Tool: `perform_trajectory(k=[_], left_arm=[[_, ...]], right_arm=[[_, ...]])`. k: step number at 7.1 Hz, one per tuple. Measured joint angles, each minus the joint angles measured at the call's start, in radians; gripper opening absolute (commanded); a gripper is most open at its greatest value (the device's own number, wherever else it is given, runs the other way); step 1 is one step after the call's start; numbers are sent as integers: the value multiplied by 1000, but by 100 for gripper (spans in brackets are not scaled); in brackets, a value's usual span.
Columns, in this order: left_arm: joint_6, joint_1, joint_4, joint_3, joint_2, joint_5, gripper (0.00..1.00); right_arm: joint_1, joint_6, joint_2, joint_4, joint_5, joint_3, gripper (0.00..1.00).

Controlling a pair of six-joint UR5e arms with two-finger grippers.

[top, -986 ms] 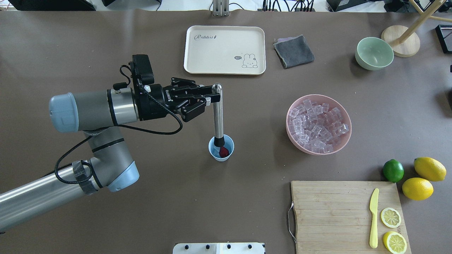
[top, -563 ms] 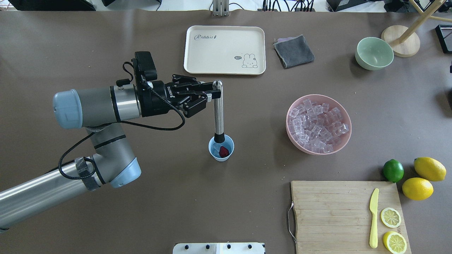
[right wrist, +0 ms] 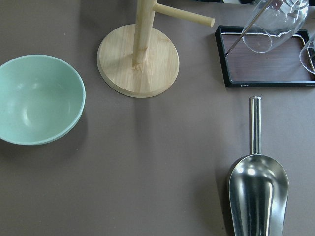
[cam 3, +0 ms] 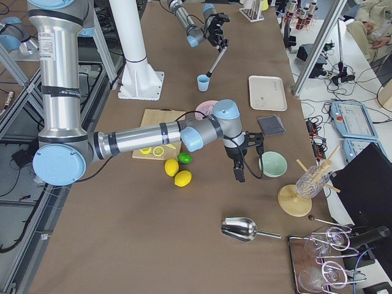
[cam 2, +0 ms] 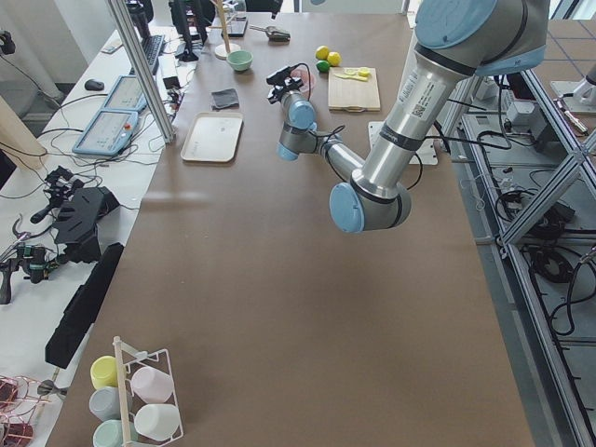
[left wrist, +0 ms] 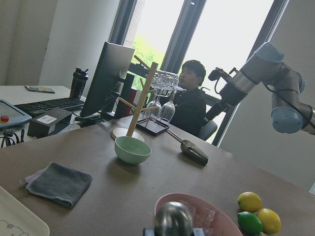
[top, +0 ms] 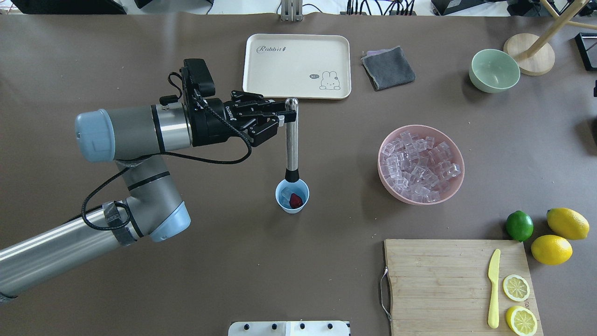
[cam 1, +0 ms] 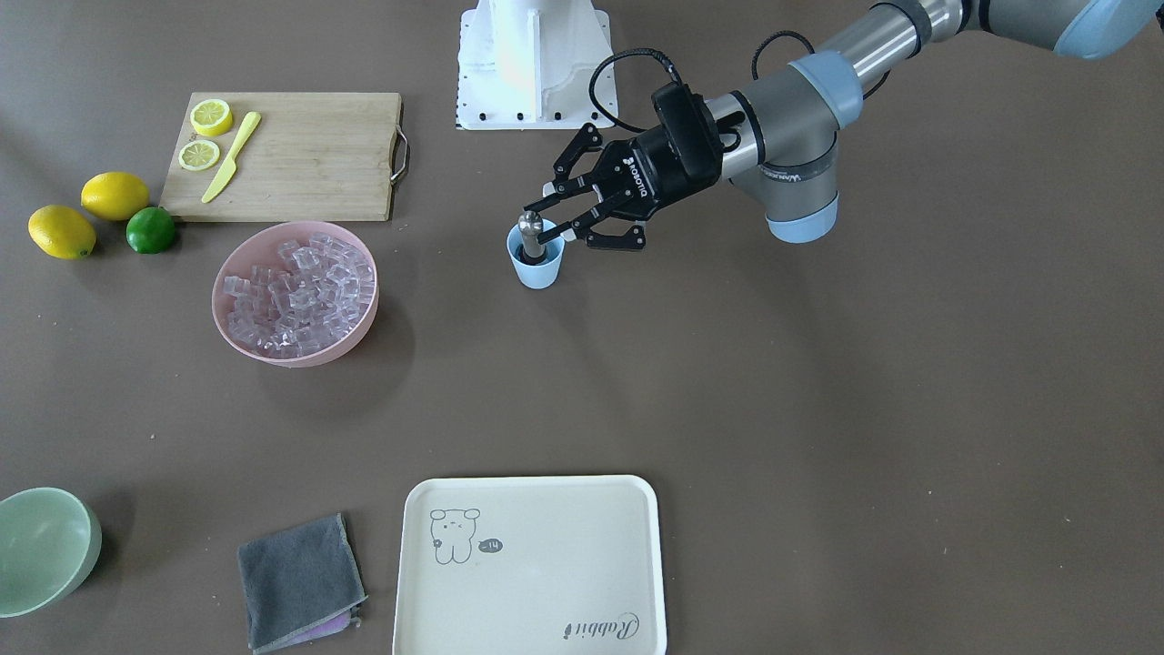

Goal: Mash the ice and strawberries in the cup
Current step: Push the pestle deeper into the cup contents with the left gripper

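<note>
The light blue cup [top: 292,206] stands mid-table with a dark red strawberry [top: 295,200] and a few clear ice cubes [top: 284,192] inside. My left gripper [top: 285,113] is shut on the top of a steel muddler [top: 292,140], which hangs upright with its black tip at the cup's far rim. In the front-facing view the muddler head [cam 1: 530,224] sits over the cup [cam 1: 536,266] between the fingers of that gripper [cam 1: 546,233]. More ice [top: 419,165] fills the pink bowl [top: 381,175]. My right gripper [cam 3: 237,170] hovers near the green bowl; I cannot tell its state.
A cream tray [top: 296,65], grey cloth [top: 388,67] and green bowl [top: 494,70] line the far side. A cutting board [top: 438,284] carries a yellow knife [top: 493,287] and lemon slices, with a lime [top: 519,225] and lemons [top: 567,223] beside it. A metal scoop [right wrist: 257,196] lies under the right wrist.
The left arm has shifted away from the robot, drawing the muddler's tip off the strawberry to the cup's rim. The strawberry now shows fully.
</note>
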Motion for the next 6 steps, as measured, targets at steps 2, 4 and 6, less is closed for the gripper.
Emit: perform_trajectory(k=[2, 4, 6], left_arm=[[0, 2, 1, 4, 2, -2, 0], [-1, 9, -4, 3, 6, -3, 0], [-2, 11, -6, 0, 7, -1, 0]], right_arm=[[0, 0, 3, 0, 0, -4, 100], [0, 0, 3, 0, 0, -4, 100], [0, 0, 3, 0, 0, -3, 100]])
